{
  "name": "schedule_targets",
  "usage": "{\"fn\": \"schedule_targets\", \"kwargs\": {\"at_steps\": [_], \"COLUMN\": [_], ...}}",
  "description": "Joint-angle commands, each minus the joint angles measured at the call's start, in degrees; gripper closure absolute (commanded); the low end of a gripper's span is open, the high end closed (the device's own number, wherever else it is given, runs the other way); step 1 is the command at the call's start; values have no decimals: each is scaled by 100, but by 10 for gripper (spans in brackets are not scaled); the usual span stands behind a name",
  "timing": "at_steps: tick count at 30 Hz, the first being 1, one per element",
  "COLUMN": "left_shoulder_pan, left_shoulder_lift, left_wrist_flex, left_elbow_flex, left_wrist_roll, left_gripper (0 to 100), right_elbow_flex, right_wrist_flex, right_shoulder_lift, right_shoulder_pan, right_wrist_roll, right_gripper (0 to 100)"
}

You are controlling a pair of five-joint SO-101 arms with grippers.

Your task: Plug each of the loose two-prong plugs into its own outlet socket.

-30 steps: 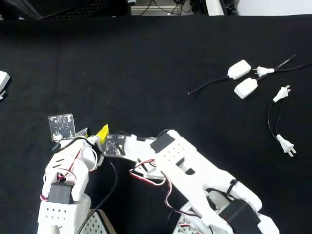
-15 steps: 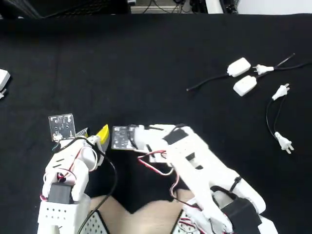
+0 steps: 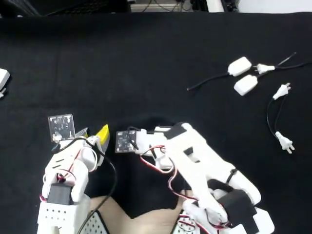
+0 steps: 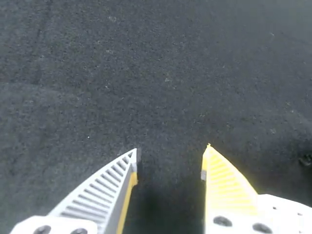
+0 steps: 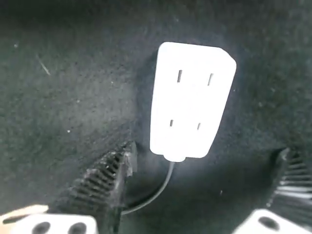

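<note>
Outlet socket (image 5: 191, 100) is lying between the spread fingertips of your right gripper (image 5: 205, 151), its cord (image 5: 163, 187) disappearing behind one; your left gripper (image 4: 171, 151) is gaping over black cloth (image 4: 146, 58).

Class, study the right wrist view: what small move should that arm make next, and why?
Probably lower the right pincer and close it on the white rectangular plastic outlet block. The pincer is open and frames the block's corded end, and both pairs of slots are empty, so steadying the block before any plugging seems sensible.
</note>
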Motion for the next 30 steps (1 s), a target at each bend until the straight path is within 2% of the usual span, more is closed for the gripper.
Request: {"fn": "schedule_targets", "kwargs": {"at_steps": [1,8,14,22,27,30], "left_shoulder_pan": [57,57,57,57,57,57], "left_shoulder_lift": [9,9,9,9,9,9], "left_wrist_flex": [18,26,26,26,26,26], "left_elbow_flex": [92,92,92,92,92,92], "left_wrist_roll": [-9,-9,-9,-18,-18,-18], "left_gripper": [776,776,776,776,776,776], "right_elbow_flex": [-374,13,215,-954,-1613,-1534], "right_wrist_flex": [9,105,853,2040,2092,2040], "right_shoulder_lift": [-84,-110,-119,-127,-119,-84], "right_shoulder_pan": [273,264,237,229,211,-97], "right_wrist_roll": [9,35,35,9,-316,-475], "right_gripper": [571,714,719,719,719,719]}}
